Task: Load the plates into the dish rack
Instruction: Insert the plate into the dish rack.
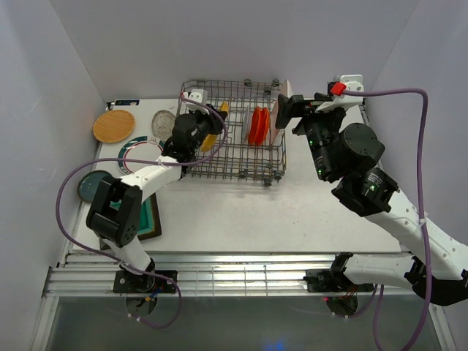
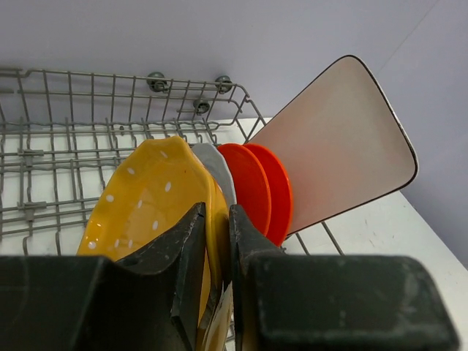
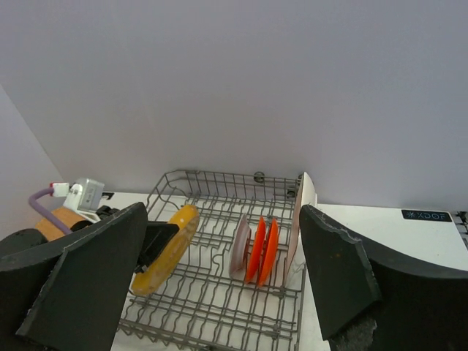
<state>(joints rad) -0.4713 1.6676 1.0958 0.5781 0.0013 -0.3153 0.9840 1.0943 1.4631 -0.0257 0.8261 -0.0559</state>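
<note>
Left gripper [image 2: 216, 219], which we see clenched on the rim of the yellow scalloped plate [image 2: 146, 197], holds it on edge at 10 o'clock in the dish rack [image 1: 234, 176], we judge for slotting upright, while the right gripper [image 1: 292, 111] gapes empty at 2 o'clock.

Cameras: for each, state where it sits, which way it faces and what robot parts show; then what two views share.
Top external: above and behind the bases, looking down on the table; left arm, right arm and dish rack show.
Left wrist: on the left arm, looking into the rack past the left gripper, shut on the yellow plate.
Right wrist: on the right arm, facing the back wall across the rack; the open right gripper frames it.
Shared: both wrist views show the yellow plate and the orange-red plates.
</note>
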